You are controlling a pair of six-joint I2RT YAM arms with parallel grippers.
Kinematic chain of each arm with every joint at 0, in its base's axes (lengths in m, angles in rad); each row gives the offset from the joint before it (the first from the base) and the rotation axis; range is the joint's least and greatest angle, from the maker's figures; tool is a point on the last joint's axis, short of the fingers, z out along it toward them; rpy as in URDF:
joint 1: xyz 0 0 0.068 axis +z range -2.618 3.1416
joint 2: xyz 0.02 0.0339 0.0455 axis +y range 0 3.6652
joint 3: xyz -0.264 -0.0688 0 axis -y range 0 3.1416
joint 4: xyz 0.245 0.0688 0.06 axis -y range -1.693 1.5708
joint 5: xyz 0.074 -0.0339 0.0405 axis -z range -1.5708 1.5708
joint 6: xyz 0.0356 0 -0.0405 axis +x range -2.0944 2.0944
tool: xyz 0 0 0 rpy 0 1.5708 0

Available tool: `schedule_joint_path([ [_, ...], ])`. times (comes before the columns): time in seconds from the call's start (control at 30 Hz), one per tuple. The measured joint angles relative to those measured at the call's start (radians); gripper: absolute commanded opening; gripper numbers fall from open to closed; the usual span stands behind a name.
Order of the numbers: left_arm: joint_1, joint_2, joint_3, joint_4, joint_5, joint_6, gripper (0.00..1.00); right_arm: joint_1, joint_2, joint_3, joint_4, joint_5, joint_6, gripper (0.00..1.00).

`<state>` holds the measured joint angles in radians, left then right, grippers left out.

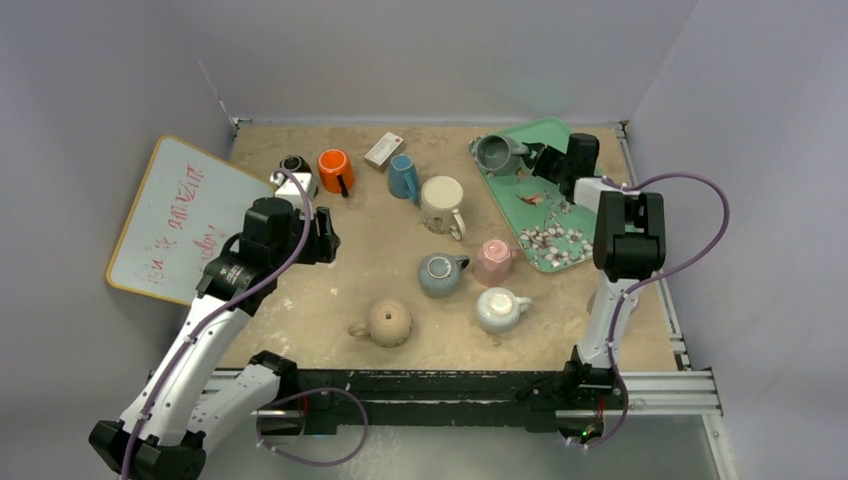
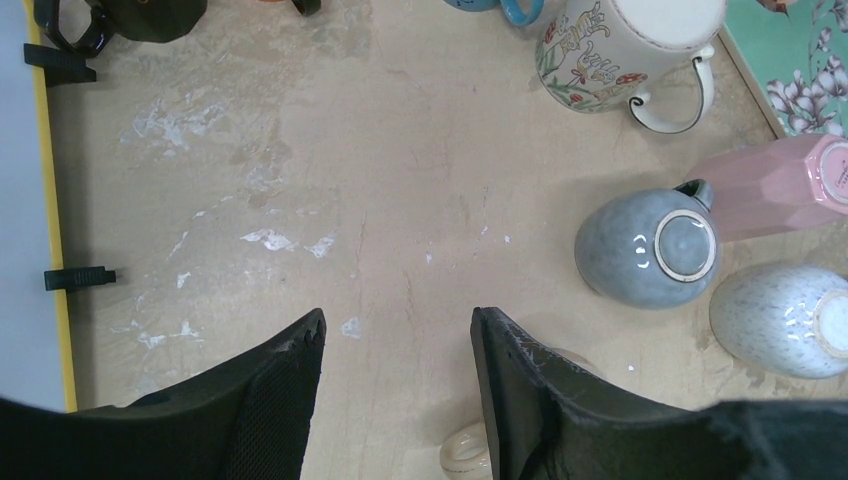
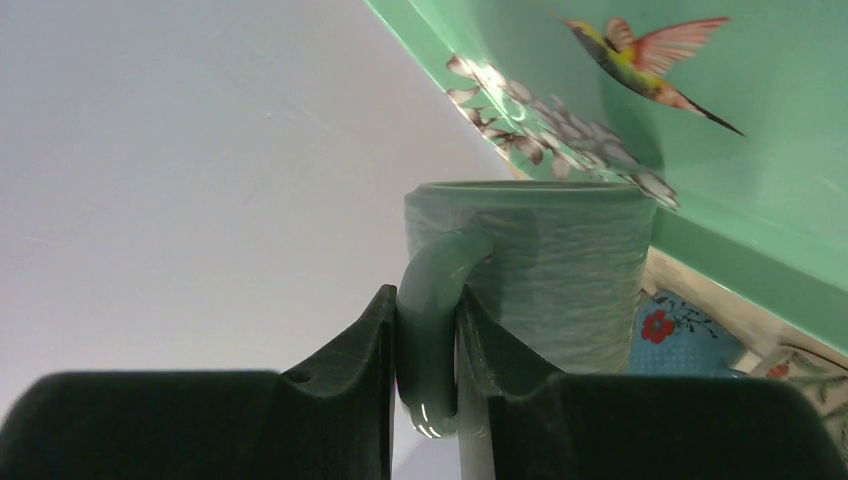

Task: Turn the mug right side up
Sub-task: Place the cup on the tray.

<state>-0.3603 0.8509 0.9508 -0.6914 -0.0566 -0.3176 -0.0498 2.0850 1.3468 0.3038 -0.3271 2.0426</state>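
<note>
A grey-green mug (image 1: 494,153) lies tilted on its side over the far left end of the green floral tray (image 1: 560,245). My right gripper (image 1: 538,160) is shut on the mug's handle. In the right wrist view the handle (image 3: 430,300) is pinched between both fingers of the right gripper (image 3: 425,310), with the mug body (image 3: 545,270) beyond them. My left gripper (image 1: 325,235) is open and empty above bare table at the left. In the left wrist view the left gripper (image 2: 397,335) has its jaws wide apart over the tabletop.
Several mugs stand on the table: orange (image 1: 335,170), blue (image 1: 403,176), cream floral (image 1: 441,204), pink (image 1: 492,259), grey-blue (image 1: 438,274), pale speckled (image 1: 497,309). A tan mug (image 1: 387,323) sits near the front. A whiteboard (image 1: 175,215) lies left. A small box (image 1: 382,149) lies far.
</note>
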Motion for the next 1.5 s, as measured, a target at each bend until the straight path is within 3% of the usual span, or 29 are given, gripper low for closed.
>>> schedule_joint_path([
  [0.23, 0.0, 0.004, 0.0, -0.005, 0.0, 0.0, 0.54, 0.0, 0.057, 0.061, 0.016, -0.002, 0.001, 0.09],
  [0.53, 0.0, 0.005, 0.0, -0.007, -0.003, 0.0, 0.54, 0.0, 0.089, 0.093, 0.016, -0.039, 0.015, 0.38],
  [0.7, 0.0, 0.005, 0.0, -0.007, -0.005, 0.0, 0.54, 0.0, 0.089, 0.122, 0.026, -0.063, 0.029, 0.46],
  [1.2, 0.0, 0.005, 0.0, -0.014, -0.019, 0.0, 0.54, -0.002, 0.038, 0.108, -0.003, -0.072, 0.002, 0.47],
  [1.33, 0.0, 0.005, 0.0, -0.014, -0.019, 0.0, 0.54, -0.002, -0.034, 0.098, -0.026, -0.057, -0.1, 0.44],
  [1.5, 0.0, 0.005, 0.0, -0.014, -0.018, 0.0, 0.54, -0.002, -0.105, 0.098, -0.052, -0.054, -0.341, 0.42],
])
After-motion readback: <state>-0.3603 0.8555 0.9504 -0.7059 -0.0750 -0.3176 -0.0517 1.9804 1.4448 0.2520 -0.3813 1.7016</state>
